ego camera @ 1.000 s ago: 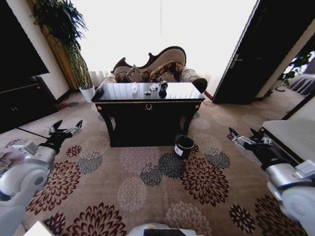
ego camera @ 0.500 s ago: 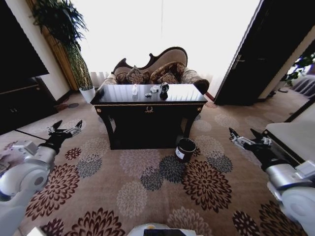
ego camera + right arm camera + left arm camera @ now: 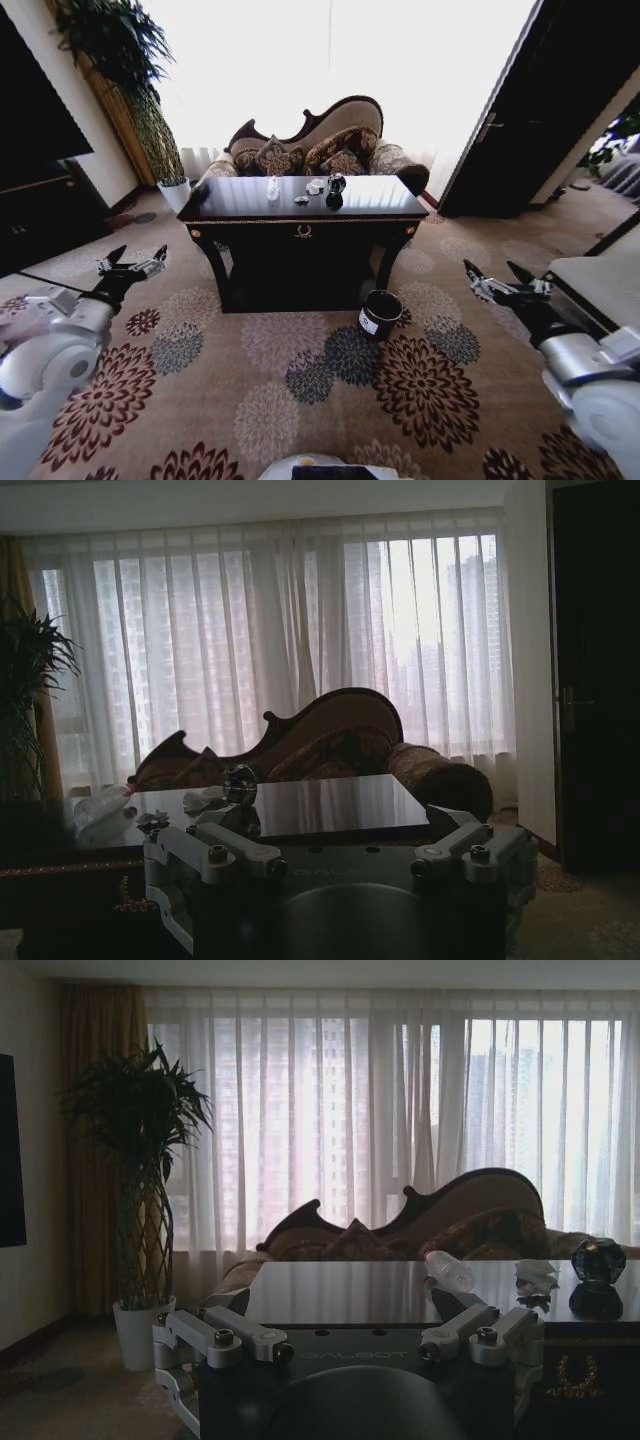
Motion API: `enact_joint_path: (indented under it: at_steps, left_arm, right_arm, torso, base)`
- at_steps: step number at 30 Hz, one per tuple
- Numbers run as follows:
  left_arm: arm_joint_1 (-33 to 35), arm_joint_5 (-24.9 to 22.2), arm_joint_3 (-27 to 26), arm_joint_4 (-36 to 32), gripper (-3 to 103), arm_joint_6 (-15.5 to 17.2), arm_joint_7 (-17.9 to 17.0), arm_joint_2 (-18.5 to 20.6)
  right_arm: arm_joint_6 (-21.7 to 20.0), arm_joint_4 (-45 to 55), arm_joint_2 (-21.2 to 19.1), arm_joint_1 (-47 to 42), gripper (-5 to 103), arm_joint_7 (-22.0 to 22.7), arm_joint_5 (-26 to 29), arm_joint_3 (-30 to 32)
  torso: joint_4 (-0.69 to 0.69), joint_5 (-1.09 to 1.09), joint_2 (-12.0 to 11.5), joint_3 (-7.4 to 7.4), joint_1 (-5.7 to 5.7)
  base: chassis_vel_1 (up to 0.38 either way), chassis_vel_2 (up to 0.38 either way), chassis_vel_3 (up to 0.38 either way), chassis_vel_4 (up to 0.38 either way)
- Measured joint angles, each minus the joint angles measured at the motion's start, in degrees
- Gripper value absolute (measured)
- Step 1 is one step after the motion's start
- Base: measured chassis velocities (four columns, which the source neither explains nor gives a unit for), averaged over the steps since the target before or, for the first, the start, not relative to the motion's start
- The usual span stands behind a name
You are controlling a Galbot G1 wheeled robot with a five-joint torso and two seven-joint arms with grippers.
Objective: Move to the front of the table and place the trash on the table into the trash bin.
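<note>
The dark glossy wooden worktop (image 3: 372,198) lies straight ahead, well apart. My left claw (image 3: 132,266) and right claw (image 3: 492,279) hang spread, empty.

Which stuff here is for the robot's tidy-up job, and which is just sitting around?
For the job: table, dark can, clear bottle, white paper wad, grey scrap, trash bin.

Just there: sofa, potted plant, flowery carpet.

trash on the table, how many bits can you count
4 that I can make out on the table: a clear bottle-like piece, a tiny grey scrap, a white paper wad and a dark roundish can furthest right. More could be hidden.
</note>
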Motion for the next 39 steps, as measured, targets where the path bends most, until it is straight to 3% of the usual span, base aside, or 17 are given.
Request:
enact_joint_path:
  at_steps: [39]
  left_arm:
    - [0.11, 0.05, 0.21, -0.22, 100, 0.01, 0.0, 0.1]
  right_arm:
    - [-0.18, 0.06, 0.17, -0.31, 100, 0.03, 0.09, -0.63]
  torso:
    - [-0.01, 0.0, 0.0, 0.0, 0.0]
  base:
    - [-0.113, 0.109, 0.106, -0.113]
